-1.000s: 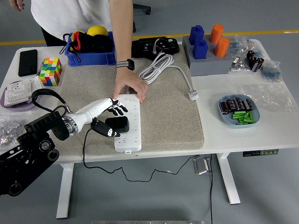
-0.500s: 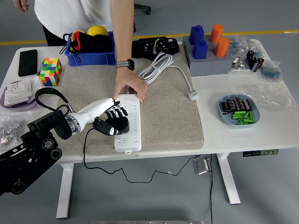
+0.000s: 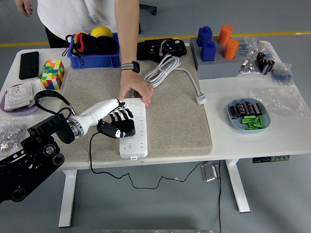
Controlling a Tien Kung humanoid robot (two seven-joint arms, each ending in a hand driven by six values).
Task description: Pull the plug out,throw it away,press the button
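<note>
White table (image 3: 243, 141) with a big gray mat (image 3: 180, 121) across its middle; a white power strip (image 3: 134, 133) lies lengthwise on the mat's middle part. Left arm comes in from lower left; left hand (image 3: 116, 121) is over the strip, fingers (image 3: 121, 114) curled around the black plug (image 3: 120, 129), gripping it. Plug sits on the strip's left edge about halfway along, its black cord hanging off the near table edge. Versus a second ago: the hand was then half open around the plug, now it is closed on it, and the plug looks tipped a bit to the left; cannot tell if it is out of the socket. Person's hand (image 3: 136, 91), with a watch on the wrist, presses on the strip's far end, just beyond the robot's fingers; same spot as before. Right arm not seen. Around: blue bin (image 3: 95, 58) at the far edge behind the mat, coiled white cable (image 3: 167, 70) on the mat's far right, gray block with blue and orange pegs (image 3: 216, 60), blue plate (image 3: 248, 116) with black and green small parts on the right, colour cube (image 3: 52, 74), black phone (image 3: 28, 64), white socket unit (image 3: 19, 92) on the left.
</note>
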